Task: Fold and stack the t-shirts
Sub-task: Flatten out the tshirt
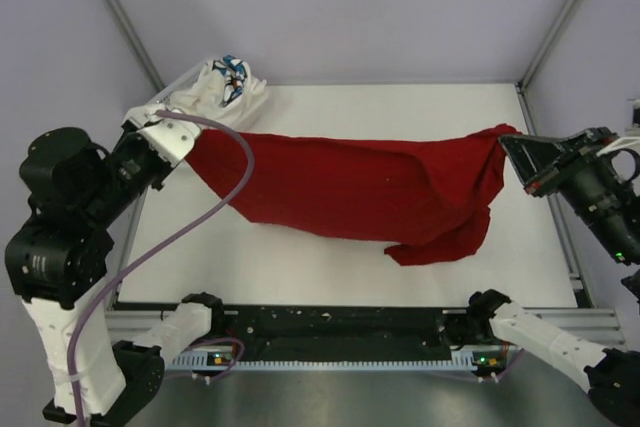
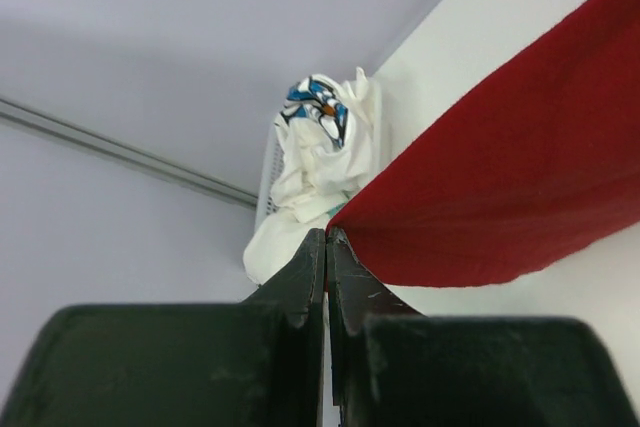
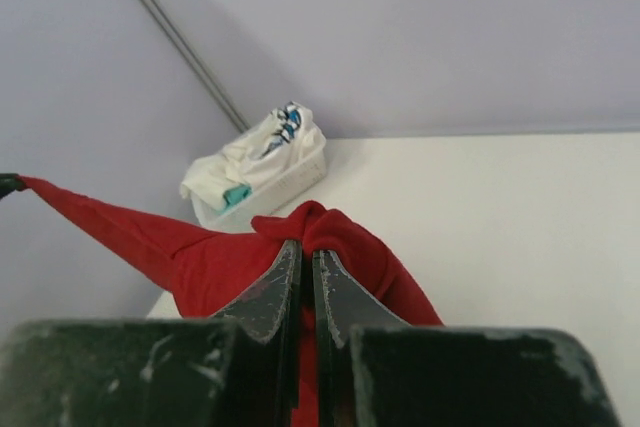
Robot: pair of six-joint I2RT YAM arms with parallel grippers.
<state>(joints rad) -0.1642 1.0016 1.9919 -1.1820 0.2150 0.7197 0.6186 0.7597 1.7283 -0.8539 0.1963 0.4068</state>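
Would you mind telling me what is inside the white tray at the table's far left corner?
The tray holds crumpled white t-shirts with teal and blue-patterned parts. They cover its bottom, so anything underneath is hidden.

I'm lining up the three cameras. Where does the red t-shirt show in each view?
Top external: the red t-shirt spans the middle, left to right.
Left wrist: right half, rising from the left gripper to the upper right corner.
Right wrist: lower left, bunched at the right gripper.
Shared landmark: the heap of white t-shirts.
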